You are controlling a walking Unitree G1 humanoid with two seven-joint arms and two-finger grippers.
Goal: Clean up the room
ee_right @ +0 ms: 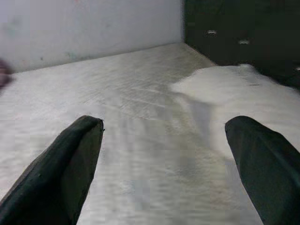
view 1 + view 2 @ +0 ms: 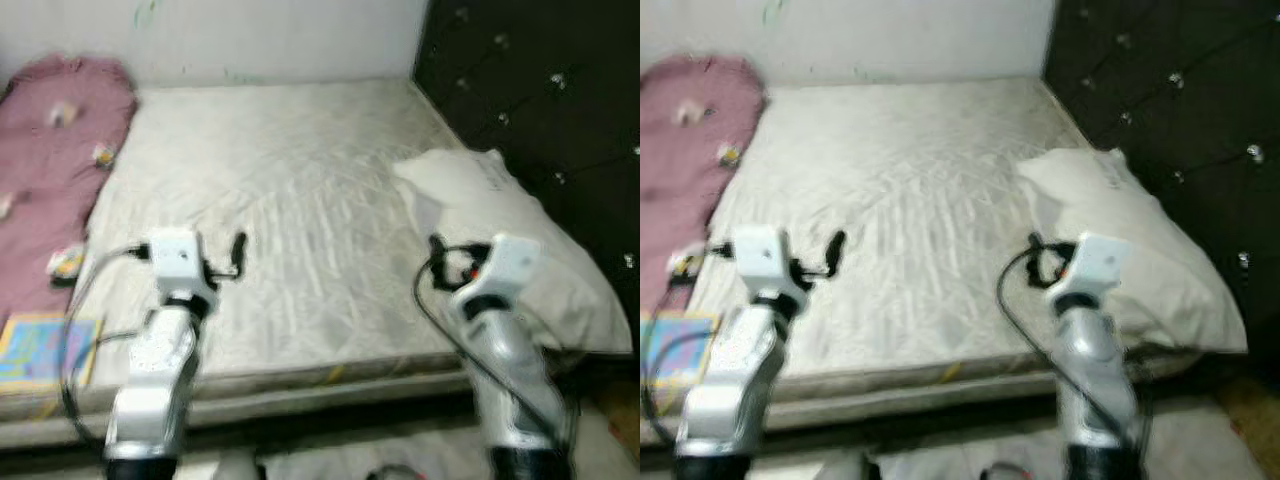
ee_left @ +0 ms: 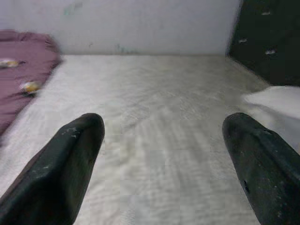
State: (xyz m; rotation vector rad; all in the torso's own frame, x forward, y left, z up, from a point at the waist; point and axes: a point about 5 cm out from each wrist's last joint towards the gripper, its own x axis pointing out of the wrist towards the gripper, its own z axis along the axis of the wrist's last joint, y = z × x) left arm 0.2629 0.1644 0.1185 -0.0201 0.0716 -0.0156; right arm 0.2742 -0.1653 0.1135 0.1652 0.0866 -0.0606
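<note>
A bare white mattress (image 2: 290, 210) lies before me. A white pillow (image 2: 510, 250) rests on its right side against the dark headboard. A pink blanket (image 2: 45, 170) with small shapes printed on it covers the left side. My left gripper (image 3: 161, 159) hovers open over the mattress's front left, nothing between its fingers (image 3: 70, 164). My right gripper (image 1: 166, 159) is held open over the front right, close to the pillow (image 1: 234, 93), and holds nothing.
A dark tufted headboard (image 2: 540, 90) runs along the right. A white wall (image 2: 280, 35) stands behind the bed. A colourful book (image 2: 40, 350) lies at the front left corner. Small shapes are printed on the blanket.
</note>
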